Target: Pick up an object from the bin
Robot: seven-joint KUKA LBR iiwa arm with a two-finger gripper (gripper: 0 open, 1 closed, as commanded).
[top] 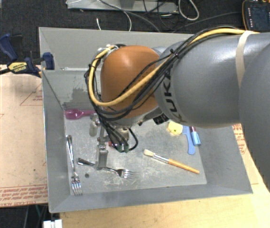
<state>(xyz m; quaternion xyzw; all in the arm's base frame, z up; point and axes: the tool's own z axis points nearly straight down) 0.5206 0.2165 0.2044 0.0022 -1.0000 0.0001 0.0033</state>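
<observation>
Silver fork (pixel 125 173), its handle partly hidden beneath the lowered pincer (pixel 101 163)

The camera sits above the grey metal bin (pixel 144 177) and looks down into it at a slant. The bin's far wall (pixel 73 49) shows its inner face at the top of the view, and its near rim (pixel 125 201) runs along the bottom. The camera is close enough for the bin to take up most of the view. The thick grey robot arm (pixel 220 80) enters from the right, close to the lens, and covers the bin's upper right part.
</observation>
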